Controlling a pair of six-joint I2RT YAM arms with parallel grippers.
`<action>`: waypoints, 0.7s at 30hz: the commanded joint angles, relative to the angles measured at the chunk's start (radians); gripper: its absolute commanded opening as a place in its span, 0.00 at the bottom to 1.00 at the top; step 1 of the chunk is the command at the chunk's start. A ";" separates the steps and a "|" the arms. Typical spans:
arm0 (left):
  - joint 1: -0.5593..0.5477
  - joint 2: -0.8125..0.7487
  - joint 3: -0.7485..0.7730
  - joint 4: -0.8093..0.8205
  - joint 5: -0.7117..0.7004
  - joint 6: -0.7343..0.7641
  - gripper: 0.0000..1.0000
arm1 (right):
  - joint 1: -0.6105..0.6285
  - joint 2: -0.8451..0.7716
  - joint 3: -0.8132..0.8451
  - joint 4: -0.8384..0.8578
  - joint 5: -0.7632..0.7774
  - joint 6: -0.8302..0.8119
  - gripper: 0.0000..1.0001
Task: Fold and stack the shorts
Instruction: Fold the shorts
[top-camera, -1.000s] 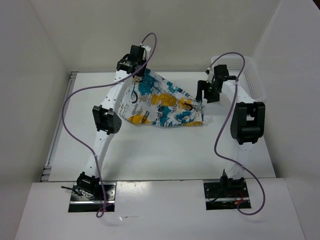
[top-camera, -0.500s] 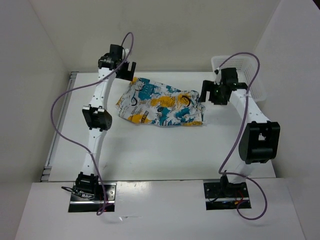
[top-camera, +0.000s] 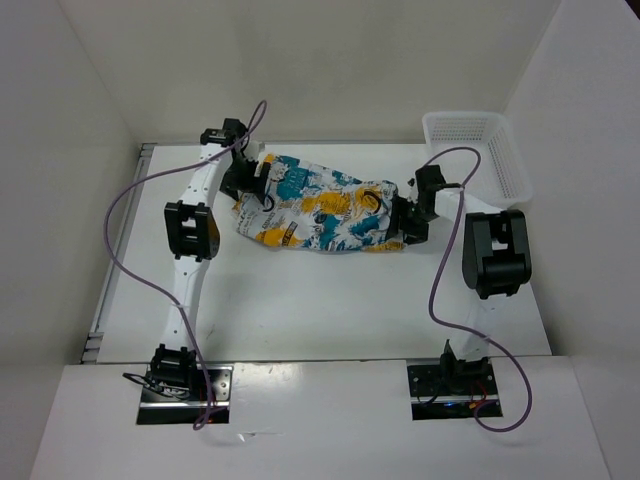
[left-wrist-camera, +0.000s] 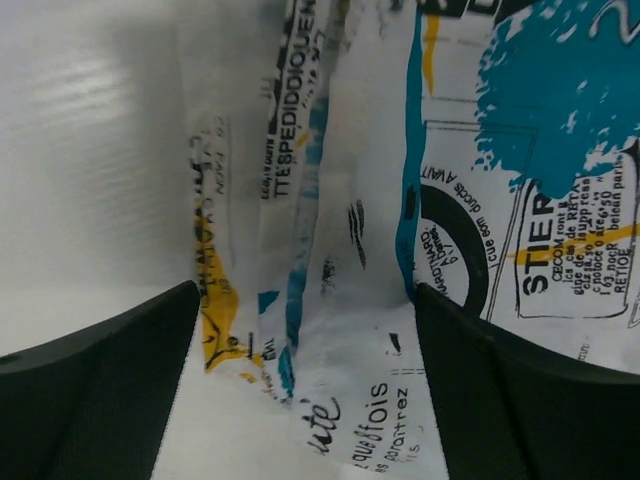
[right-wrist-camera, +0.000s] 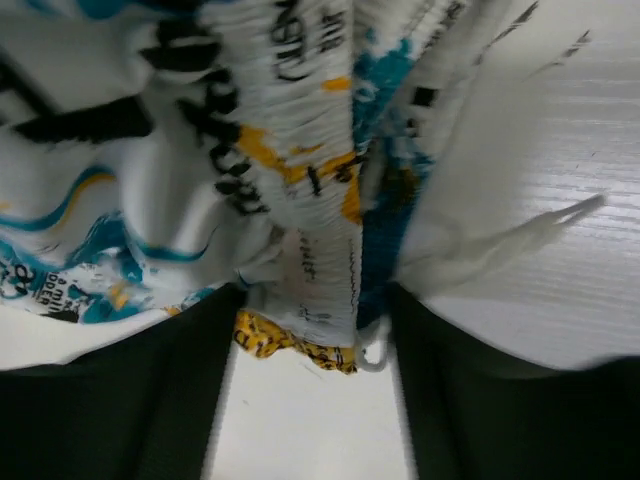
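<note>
With the shorts lying rumpled on the worktop left of the basket, both the left pincer and right pincer straddle opposite edges with jaws apart, so the grasping step seems in hand, and closing comes next.

Shorts cut off at the left wrist view's top, right and bottom edges, right wrist view blurred, its fingers dark and indistinct, shorts' right end hidden under right gripper from above

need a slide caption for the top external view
Both arms reach the printed shorts on the white table, one tool at each end; mesh basket sits far right.
</note>
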 joint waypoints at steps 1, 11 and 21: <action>0.001 -0.009 -0.064 -0.033 0.052 0.005 0.88 | 0.014 0.054 0.013 0.068 0.051 0.065 0.58; 0.020 -0.368 -0.786 0.180 -0.045 0.005 0.02 | 0.014 -0.036 0.092 -0.027 0.101 -0.193 0.00; 0.061 -0.702 -1.267 0.260 -0.062 0.005 0.21 | 0.023 -0.124 -0.039 -0.126 -0.003 -0.414 0.20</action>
